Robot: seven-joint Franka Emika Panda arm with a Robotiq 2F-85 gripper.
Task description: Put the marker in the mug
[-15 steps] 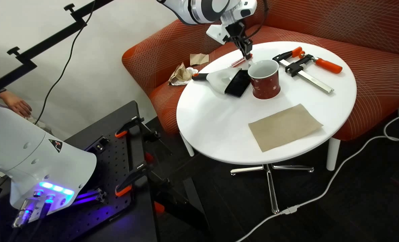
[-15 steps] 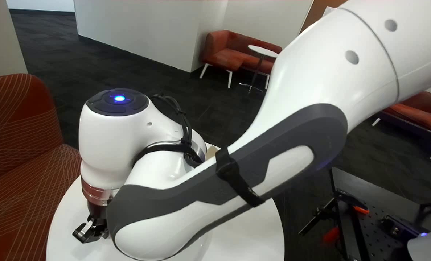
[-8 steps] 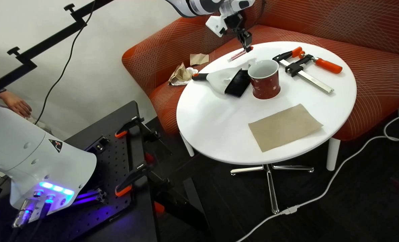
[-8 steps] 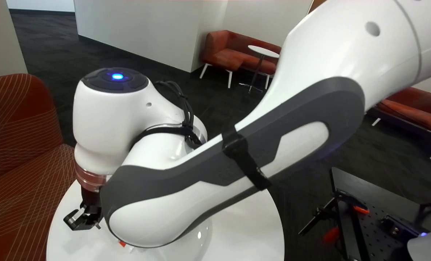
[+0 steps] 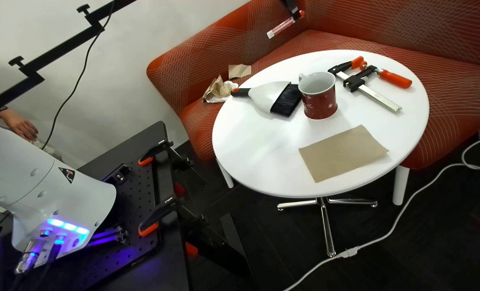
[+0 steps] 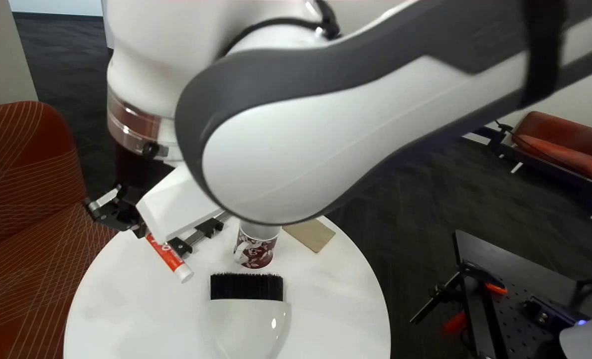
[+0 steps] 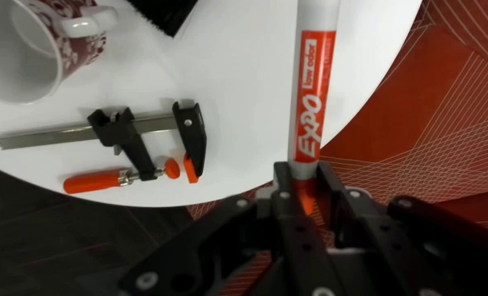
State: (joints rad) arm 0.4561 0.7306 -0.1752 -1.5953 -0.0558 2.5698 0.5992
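The marker point(image 7: 313, 98) is red and white with an orange-red tip. My gripper point(image 7: 303, 172) is shut on the marker near its tip end, with the white end sticking out ahead. In both exterior views the marker point(image 5: 281, 27) point(image 6: 166, 253) is held in the air, tilted, above the far side of the table. The gripper point(image 5: 295, 17) is partly cut off by the top edge of an exterior view. The dark red mug point(image 5: 320, 104) stands upright on the table, apart from the marker. It also shows in an exterior view point(image 6: 256, 253) and at the upper left of the wrist view point(image 7: 77, 45).
A brush in a white dustpan point(image 5: 266, 95) lies against or close beside the mug. A bar clamp point(image 5: 365, 83) with orange handles lies on the mug's other side. A brown paper sheet point(image 5: 343, 153) lies on the round white table point(image 5: 260, 161). A red sofa point(image 5: 458, 72) borders the table.
The gripper has lifted the marker from beside the mug, at the table's far edge, up into the air. The arm has risen. The mug, brush and clamp have not moved.
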